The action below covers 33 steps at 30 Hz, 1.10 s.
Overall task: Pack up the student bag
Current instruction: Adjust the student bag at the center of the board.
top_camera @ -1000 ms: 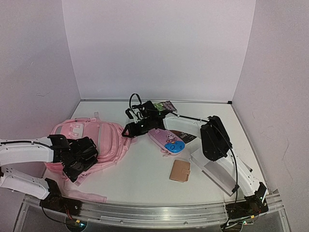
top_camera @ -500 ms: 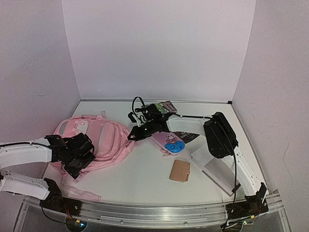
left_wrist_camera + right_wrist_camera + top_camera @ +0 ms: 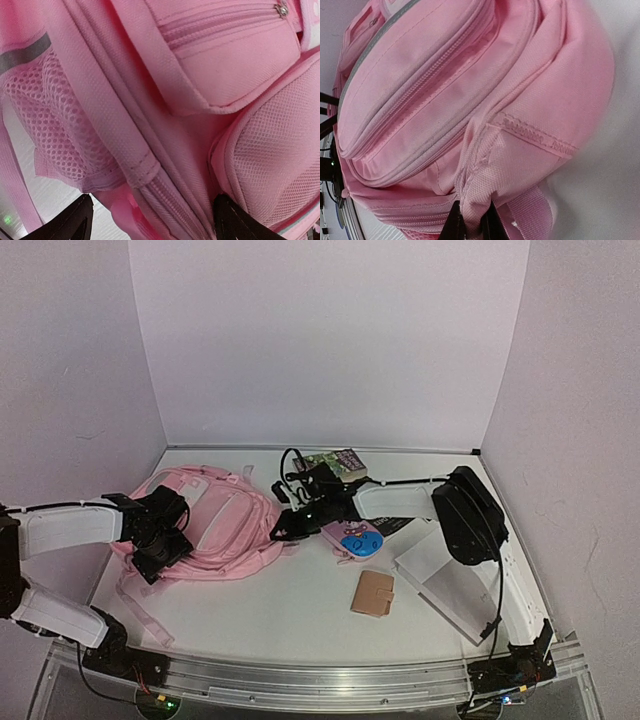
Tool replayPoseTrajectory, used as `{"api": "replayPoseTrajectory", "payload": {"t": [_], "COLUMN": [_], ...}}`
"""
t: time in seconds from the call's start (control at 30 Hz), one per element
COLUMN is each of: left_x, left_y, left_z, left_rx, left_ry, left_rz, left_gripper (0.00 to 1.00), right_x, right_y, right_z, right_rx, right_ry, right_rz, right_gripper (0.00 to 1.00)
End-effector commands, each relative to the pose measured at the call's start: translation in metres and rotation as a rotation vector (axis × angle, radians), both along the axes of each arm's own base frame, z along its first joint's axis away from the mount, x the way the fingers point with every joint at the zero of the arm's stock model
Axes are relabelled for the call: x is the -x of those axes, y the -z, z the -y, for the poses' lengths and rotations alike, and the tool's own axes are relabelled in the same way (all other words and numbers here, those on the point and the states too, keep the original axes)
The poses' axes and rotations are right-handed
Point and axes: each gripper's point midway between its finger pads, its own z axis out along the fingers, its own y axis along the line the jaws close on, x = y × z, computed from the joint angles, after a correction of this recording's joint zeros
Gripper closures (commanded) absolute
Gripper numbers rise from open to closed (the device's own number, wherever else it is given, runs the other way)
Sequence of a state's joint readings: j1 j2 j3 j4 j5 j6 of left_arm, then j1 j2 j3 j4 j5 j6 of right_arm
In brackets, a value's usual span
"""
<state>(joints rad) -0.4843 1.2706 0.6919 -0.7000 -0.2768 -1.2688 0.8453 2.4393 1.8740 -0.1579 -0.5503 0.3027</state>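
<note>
Pinching student bag fabric at its right edge in closed right gripper. Holding left gripper wide open over bag's left side.

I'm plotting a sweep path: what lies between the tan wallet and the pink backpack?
Nothing. In the top view, only bare white table separates the tan wallet from the student bag.

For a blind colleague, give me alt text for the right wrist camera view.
The right gripper pinches a fold of the pink student bag at the bottom edge. The bag fills the view, zips running diagonally, white table at right.
</note>
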Motion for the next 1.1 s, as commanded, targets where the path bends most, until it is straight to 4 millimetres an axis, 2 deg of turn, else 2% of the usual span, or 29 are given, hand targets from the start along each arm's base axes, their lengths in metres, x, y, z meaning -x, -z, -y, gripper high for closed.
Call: {"api": "replayPoseTrajectory", "payload": {"t": [0.0, 0.07, 0.1, 0.17, 0.23, 0.3, 0.47, 0.53, 0.63, 0.73, 0.83, 1.07], "left_x": [-0.056, -0.063, -0.067, -0.072, -0.074, -0.072, -0.062, -0.058, -0.052, -0.048, -0.044, -0.041], "left_y": [-0.028, -0.031, -0.032, -0.038, -0.048, -0.055, -0.056, -0.053, -0.047, -0.041, -0.036, -0.032], "left_z": [0.004, 0.000, -0.003, -0.007, -0.008, -0.008, -0.006, -0.005, -0.005, -0.004, -0.003, -0.002], "left_rx": [0.017, 0.018, 0.022, 0.028, 0.016, 0.008, 0.033, 0.046, 0.058, 0.070, 0.078, 0.094], "left_ry": [0.029, 0.037, 0.038, 0.048, 0.069, 0.087, 0.109, 0.111, 0.111, 0.112, 0.110, 0.106], "left_rz": [0.144, 0.143, 0.147, 0.156, 0.163, 0.167, 0.158, 0.152, 0.144, 0.132, 0.117, 0.116], "left_gripper": [0.17, 0.16, 0.15, 0.12, 0.09, 0.04, 0.00, 0.00, 0.00, 0.00, 0.00, 0.00], "right_x": [0.115, 0.130, 0.136, 0.137, 0.122, 0.092, -0.002, -0.027, -0.055, -0.070, -0.072, -0.054], "right_y": [-0.019, -0.026, -0.029, -0.041, -0.055, -0.070, -0.090, -0.090, -0.082, -0.071, -0.053, -0.013], "right_z": [-0.022, -0.026, -0.026, -0.023, -0.014, -0.004, 0.023, 0.029, 0.038, 0.039, 0.034, 0.021], "right_rx": [-0.015, -0.022, -0.027, -0.038, -0.038, -0.052, -0.075, -0.072, -0.043, -0.019, -0.015, -0.033], "right_ry": [-0.284, -0.327, -0.347, -0.369, -0.347, -0.289, -0.080, -0.020, 0.045, 0.076, 0.073, 0.026], "right_rz": [-0.132, -0.119, -0.112, -0.083, -0.036, 0.007, 0.054, 0.066, 0.104, 0.129, 0.099, -0.045], "right_gripper": [0.88, 0.82, 0.75, 0.54, 0.34, 0.22, 0.20, 0.19, 0.18, 0.18, 0.18, 0.21]}}
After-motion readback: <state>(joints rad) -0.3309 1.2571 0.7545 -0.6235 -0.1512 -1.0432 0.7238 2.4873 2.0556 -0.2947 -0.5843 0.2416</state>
